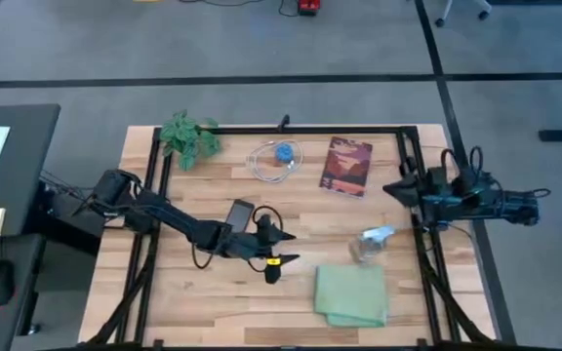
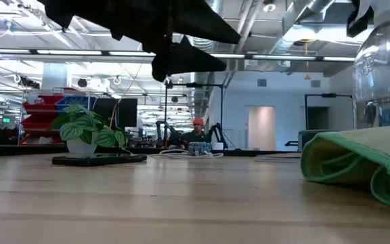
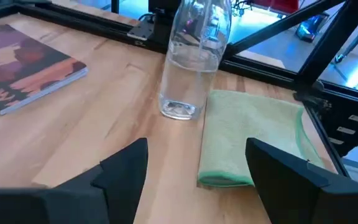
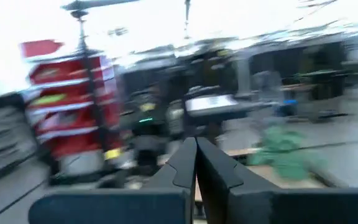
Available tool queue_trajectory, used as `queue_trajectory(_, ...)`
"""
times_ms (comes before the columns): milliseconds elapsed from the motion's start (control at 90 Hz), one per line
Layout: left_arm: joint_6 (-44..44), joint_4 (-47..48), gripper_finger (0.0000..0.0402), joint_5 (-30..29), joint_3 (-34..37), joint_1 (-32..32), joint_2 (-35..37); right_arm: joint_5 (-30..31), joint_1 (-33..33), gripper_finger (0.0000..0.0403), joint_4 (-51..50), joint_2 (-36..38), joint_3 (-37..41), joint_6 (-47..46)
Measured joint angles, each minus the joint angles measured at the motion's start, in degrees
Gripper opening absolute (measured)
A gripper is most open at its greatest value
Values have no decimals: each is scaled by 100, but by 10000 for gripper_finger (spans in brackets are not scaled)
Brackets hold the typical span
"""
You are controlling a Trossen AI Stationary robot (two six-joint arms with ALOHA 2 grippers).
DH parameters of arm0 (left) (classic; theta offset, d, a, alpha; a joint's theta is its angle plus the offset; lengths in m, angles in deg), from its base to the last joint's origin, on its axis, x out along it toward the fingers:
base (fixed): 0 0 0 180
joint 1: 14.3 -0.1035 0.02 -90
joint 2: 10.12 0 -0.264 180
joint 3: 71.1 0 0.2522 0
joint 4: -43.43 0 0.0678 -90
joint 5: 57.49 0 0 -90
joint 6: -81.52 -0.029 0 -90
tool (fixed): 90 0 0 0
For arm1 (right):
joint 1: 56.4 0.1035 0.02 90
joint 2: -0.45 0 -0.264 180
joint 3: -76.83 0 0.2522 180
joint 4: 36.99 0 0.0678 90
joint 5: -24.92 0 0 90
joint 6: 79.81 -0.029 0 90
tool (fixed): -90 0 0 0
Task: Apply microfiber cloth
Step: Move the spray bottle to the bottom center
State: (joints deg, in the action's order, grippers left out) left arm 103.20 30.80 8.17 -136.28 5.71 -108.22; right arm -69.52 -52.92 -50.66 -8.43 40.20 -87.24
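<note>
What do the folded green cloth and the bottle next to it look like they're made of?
The microfiber cloth looks like soft, matte woven fabric: fuzzy texture, stitched edge, limp folds. The bottle looks like clear glossy plastic, possibly glass: the table shows through it and it carries bright highlights.

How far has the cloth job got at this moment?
Nothing looks done: the microfiber cloth lies folded beside the clear bottle, ungrasped. In hand: the left tool is open and facing it. The right tool sits shut at the table's edge. Grasping and applying remain.
</note>
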Motion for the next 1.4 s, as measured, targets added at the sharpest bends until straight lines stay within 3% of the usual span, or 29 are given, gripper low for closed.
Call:
queue_trajectory(100, -86, -22, 249, 0, 0, 15, 2, -287, 426, 0, -95, -492, -356, -70)
queue_trajectory(300, -111, 6, 249, -5, 0, 58, 2, -162, 1343, 0, -910, -1174, -1136, -531)
queue_trajectory(578, -134, 64, 249, -68, 0, 120, 2, -147, 2649, 0, -743, -1519, -1218, -749)
queue_trajectory(667, -134, 144, 249, -123, 0, 120, 2, 108, 2881, 7, -487, -1605, -1214, -773)
queue_trajectory(900, -61, 266, 249, -175, 0, 121, -5, 323, 3436, 98, -469, -1849, -1225, -1176)
queue_trajectory(1122, -60, 329, 249, -177, 0, 131, -7, 601, 4098, 200, -2351, -2597, -1454, -2425)
queue_trajectory(1267, -64, 465, 249, -189, 0, 131, -7, 527, 4522, 219, -3275, -3154, -1578, -3899)
queue_trajectory(1400, -80, 530, 249, -200, -1, 130, -7, 456, 4908, 220, -4109, -3496, -1829, -4714)
